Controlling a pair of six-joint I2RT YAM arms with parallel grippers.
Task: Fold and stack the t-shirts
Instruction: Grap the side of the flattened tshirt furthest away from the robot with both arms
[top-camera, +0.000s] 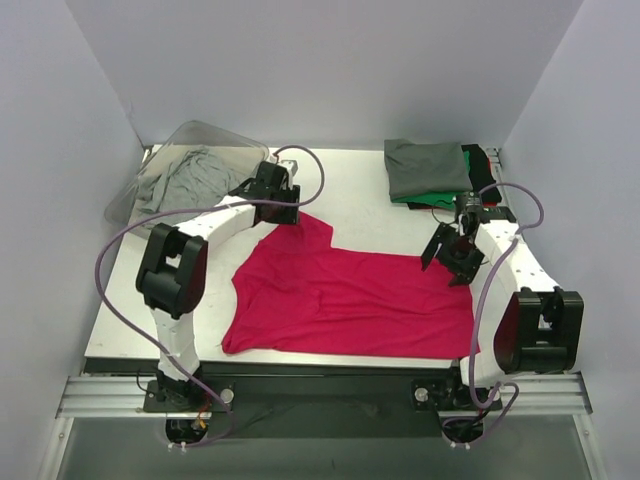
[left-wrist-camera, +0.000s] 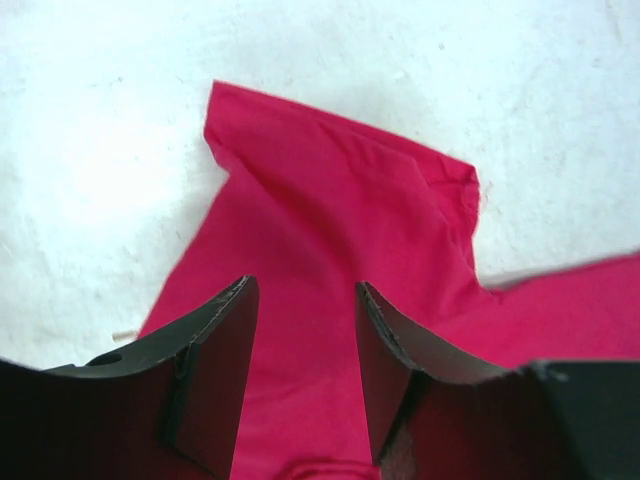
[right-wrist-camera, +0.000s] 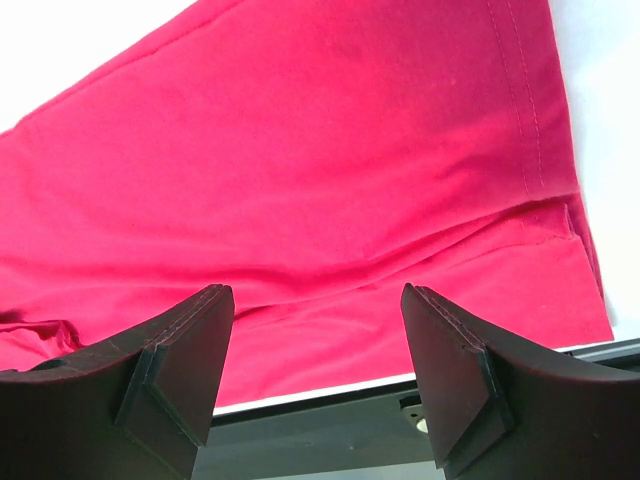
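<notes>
Counter (top-camera: 370, 190): sitting white between pale walls.
Red shirt (top-camera: 350, 300): lying spread flat mid-counter.
Left hand (left-wrist-camera: 303, 283): hovering over red shirt's far-left sleeve, spread apart, holding nothing.
Right hand (right-wrist-camera: 312, 290): hovering over red shirt's right hem, spread apart.
Stack (top-camera: 425, 165): folded shirts sitting beyond red shirt's far-right corner.
Bin (top-camera: 215, 135): sitting far-left of red shirt, holding grey shirt (top-camera: 185, 178).

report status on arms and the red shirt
Left pincer open over red shirt sleeve. Right pincer open over its hem. Shirt spread out, unfolded. Nothing on it.
</notes>
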